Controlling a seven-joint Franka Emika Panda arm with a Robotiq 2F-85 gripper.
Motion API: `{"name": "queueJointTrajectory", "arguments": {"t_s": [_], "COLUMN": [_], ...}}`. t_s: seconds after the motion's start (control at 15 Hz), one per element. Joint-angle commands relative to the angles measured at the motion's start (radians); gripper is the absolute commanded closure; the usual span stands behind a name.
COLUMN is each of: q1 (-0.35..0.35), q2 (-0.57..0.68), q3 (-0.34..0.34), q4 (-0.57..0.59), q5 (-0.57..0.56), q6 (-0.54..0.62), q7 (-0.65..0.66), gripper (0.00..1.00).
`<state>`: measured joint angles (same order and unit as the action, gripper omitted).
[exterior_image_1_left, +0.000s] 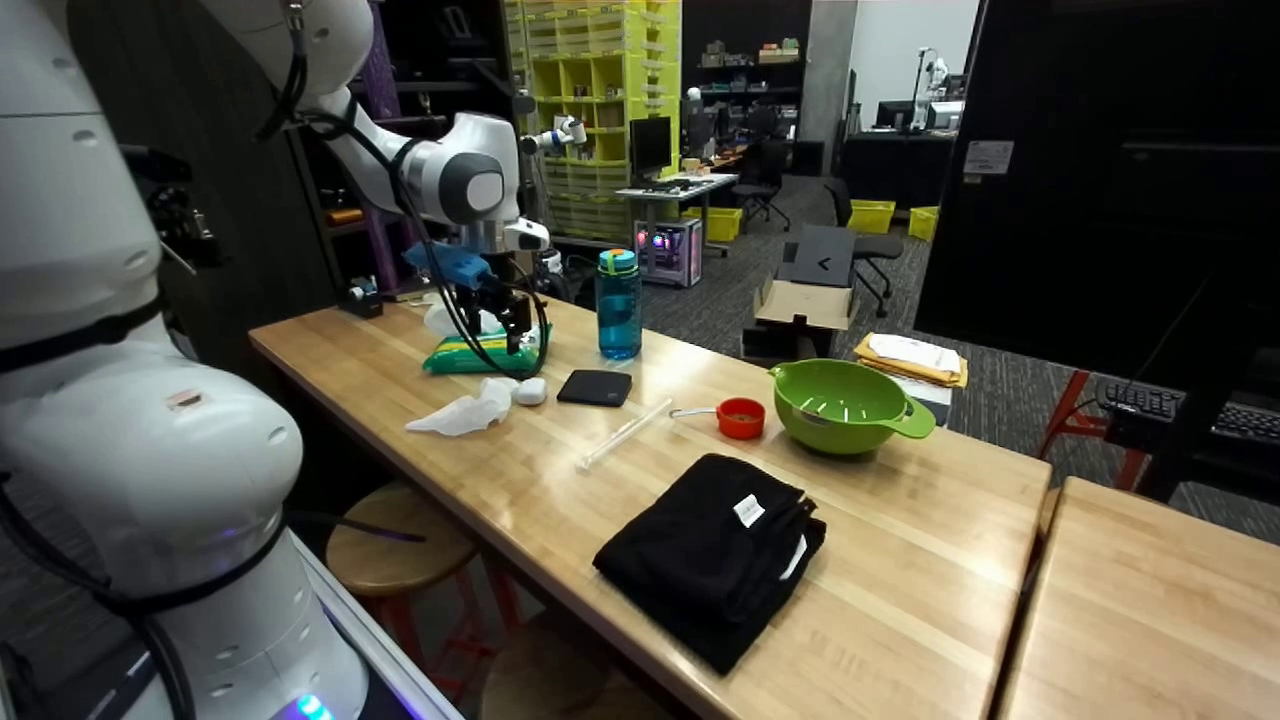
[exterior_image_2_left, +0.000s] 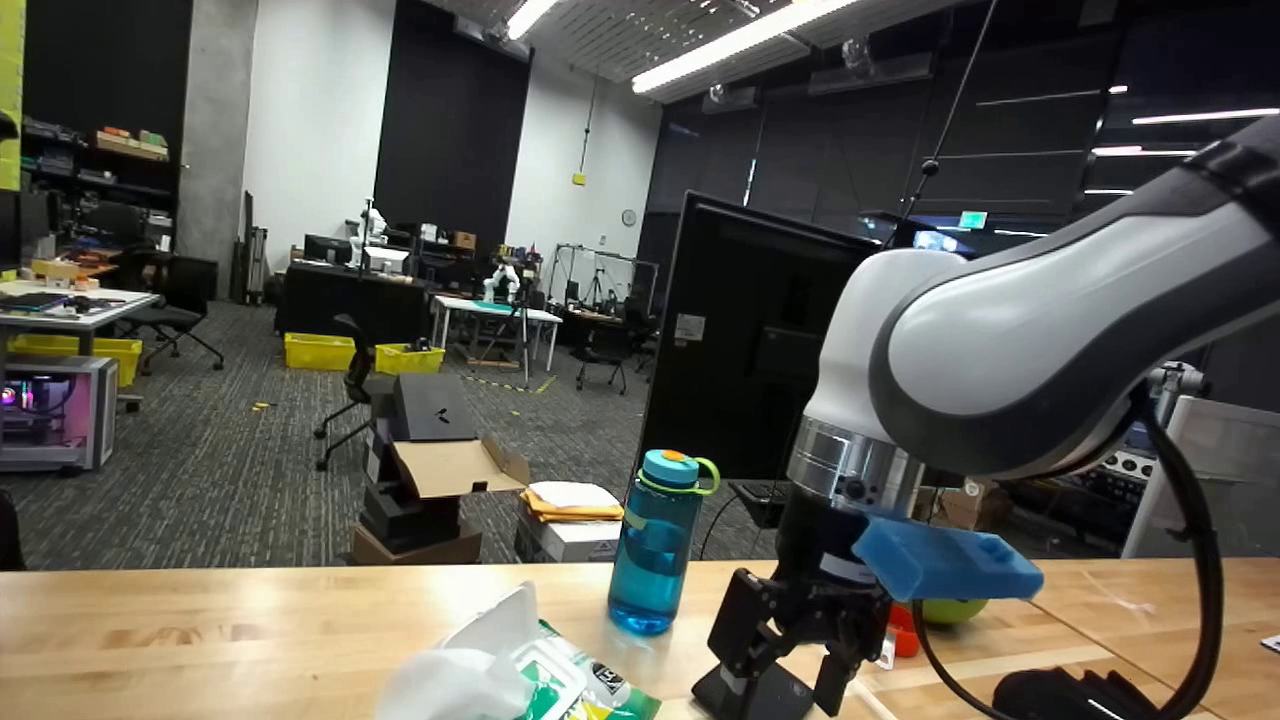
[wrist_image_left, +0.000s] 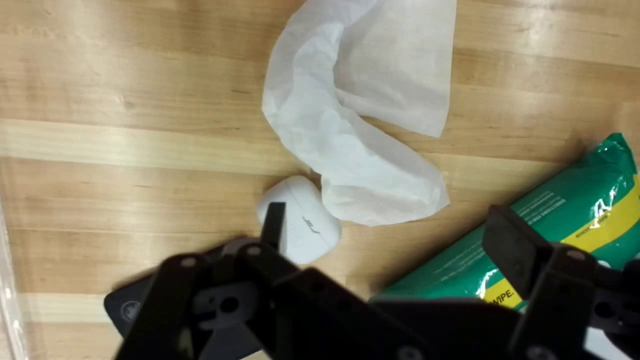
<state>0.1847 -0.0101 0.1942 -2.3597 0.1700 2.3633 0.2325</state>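
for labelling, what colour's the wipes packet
Wipes packet: mostly green with a yellow band, clearest in the wrist view.

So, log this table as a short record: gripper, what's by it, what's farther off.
Gripper: open above the table, holding nothing
Nearest: small white case and green wipes pack, both partly hidden by it in the wrist view
Beside the white case: crumpled white wipe, seemingly touching it
Dark item: flat black object, lying on the table
Standing: blue bottle, upright in both exterior views
Farther off: clear tube, red measuring cup, green bowl, folded black cloth
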Motion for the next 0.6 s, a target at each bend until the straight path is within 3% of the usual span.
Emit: {"name": "queueJointTrajectory", "arguments": {"t_s": [0.0, 0.4, 0.47, 0.53], "q1": [0.007, 0.017, 0.013, 0.013], "q2": [-0.065, -0.126, -0.091, -0.102], "q3": [0.005, 0.042, 0.033, 0.038], "q4": [-0.001, 0.097, 0.076, 0.09], "q5": [-0.041, -0.188, -0.145, -0.159], "q6": [-0.033, -0.166, -0.112, -0.133], "q7": [0.077, 0.184, 0.144, 0.154], "gripper": [0.0, 0.0, 0.0, 0.0]}}
